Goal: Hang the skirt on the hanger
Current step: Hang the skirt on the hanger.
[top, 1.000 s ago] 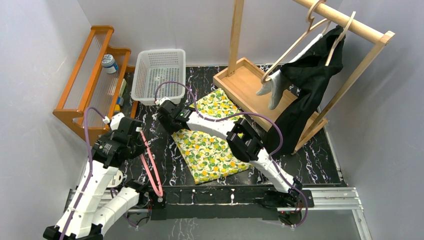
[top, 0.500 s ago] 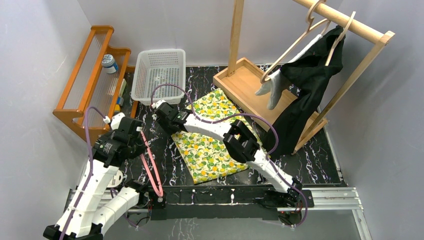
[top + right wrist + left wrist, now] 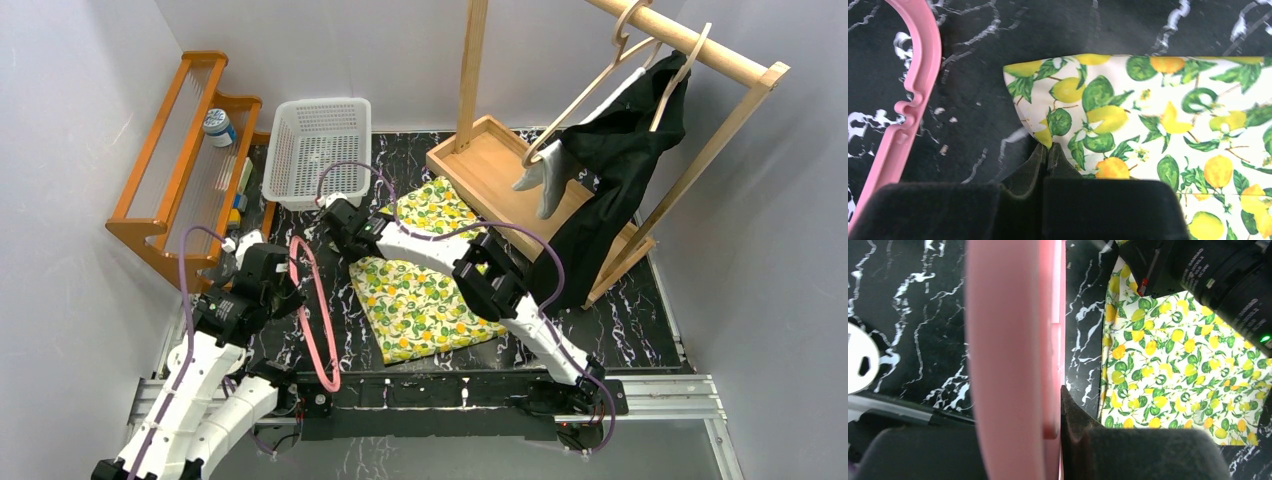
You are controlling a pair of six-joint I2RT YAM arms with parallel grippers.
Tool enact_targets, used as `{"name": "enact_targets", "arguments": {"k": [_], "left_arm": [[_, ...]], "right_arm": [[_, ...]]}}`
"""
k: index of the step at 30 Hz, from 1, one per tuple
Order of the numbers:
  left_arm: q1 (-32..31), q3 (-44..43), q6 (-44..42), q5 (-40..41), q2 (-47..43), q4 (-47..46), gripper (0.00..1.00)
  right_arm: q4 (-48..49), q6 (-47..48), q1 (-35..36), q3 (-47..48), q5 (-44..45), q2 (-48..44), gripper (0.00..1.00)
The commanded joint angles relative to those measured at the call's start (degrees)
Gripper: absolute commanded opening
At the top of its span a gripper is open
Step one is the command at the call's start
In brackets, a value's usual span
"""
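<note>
- Pink plastic is clamped in the left gripper (image 3: 1018,426): the flat bar of the hanger (image 3: 1008,340) is squeezed between its two fingers.
- The hanger is held on the near side of the white basket (image 3: 318,103), roughly in line with the basket's middle, with its loop running back toward the arm bases.
- Whether the hanger rests on the black marbled counter (image 3: 620,320) cannot be told.
- The lemon-printed skirt (image 3: 415,305) is spread on the counter, nearer than the basket and off toward its right side. Its far part lies close to the basket's near right corner.
- The right gripper (image 3: 1047,152) is found just in front of the basket's near edge. Its fingers are pressed together on the hem of the skirt, beside a corner of the cloth.
- In the right wrist view, that corner is seen near the hanger but apart from it, with bare counter between them.
- A wooden rack (image 3: 500,170) carrying a black garment (image 3: 620,150) is set to the right of the basket, and an orange shelf (image 3: 190,150) to its left.
</note>
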State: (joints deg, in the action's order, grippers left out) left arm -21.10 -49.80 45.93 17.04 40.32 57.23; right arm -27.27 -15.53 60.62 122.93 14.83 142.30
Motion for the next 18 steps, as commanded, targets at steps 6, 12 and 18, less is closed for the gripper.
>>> {"name": "enact_targets", "arguments": {"k": [6, 12, 18], "left_arm": [[0.1, 8.3, -4.2, -6.1, -2.3, -17.6, 0.0], [0.0, 14.6, -7.7, -9.1, -1.3, -30.2, 0.0], [0.1, 19.5, -12.0, -8.1, -3.4, -37.1, 0.0]], "right_arm": [[5.6, -9.4, -8.0, -11.7, -11.3, -16.0, 0.0], [6.9, -15.1, -10.7, -13.1, -17.0, -18.4, 0.0], [6.9, -22.0, -11.7, -12.0, -19.9, -17.7, 0.0]]}}
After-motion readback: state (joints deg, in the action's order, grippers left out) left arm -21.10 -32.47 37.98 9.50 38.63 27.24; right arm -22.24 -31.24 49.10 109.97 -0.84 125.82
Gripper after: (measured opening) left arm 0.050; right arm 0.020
